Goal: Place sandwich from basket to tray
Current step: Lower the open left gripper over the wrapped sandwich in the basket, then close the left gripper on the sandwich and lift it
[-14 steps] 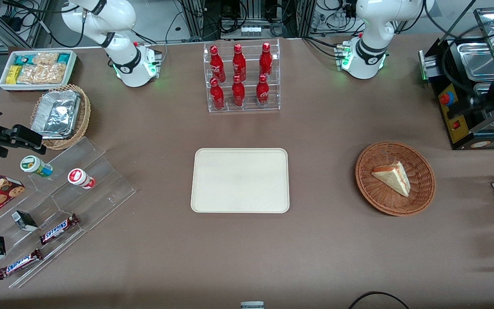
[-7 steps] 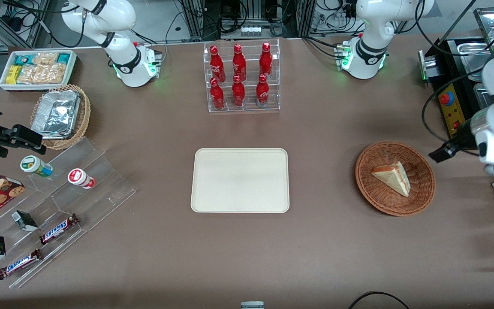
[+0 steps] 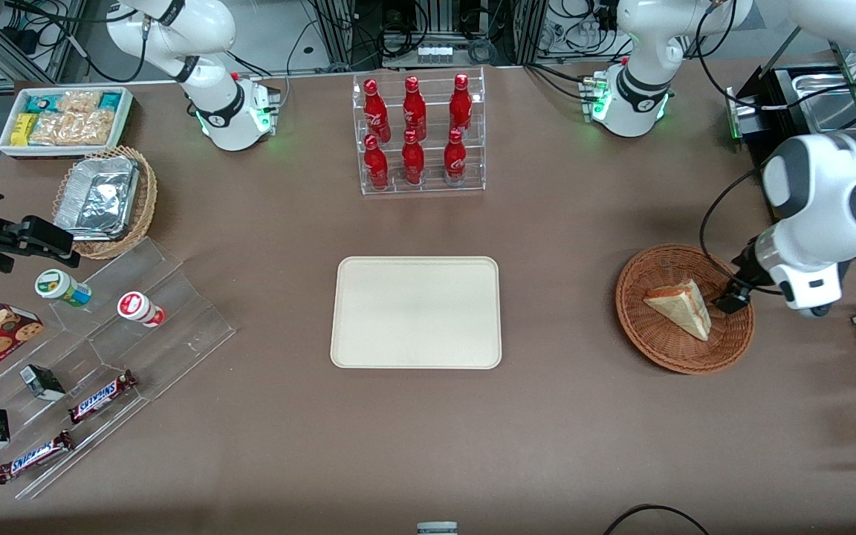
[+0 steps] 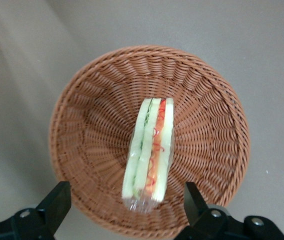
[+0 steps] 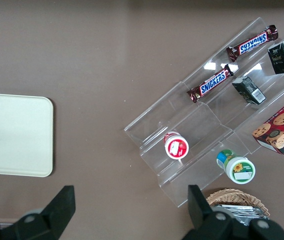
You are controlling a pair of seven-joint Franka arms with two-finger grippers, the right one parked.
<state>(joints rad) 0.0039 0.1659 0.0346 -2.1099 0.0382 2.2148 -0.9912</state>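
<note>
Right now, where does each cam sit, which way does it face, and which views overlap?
Front view: high, facing both arm bases across the table; the left arm's gripper hangs over the round reddish-brown wicker basket.
Left wrist view: on the working arm, looking down into that basket at the triangular white-bread sandwich; open gripper fingers show.
Right wrist view: on the parked arm, looking down at the clear acrylic stepped stand.
Shared: the flat cream rectangular tray in front and right wrist views.

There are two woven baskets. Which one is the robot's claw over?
The round reddish-brown basket holding the sandwich. The gripper hangs open over it. The lighter basket holds a foil container instead, toward the parked arm's end.
</note>
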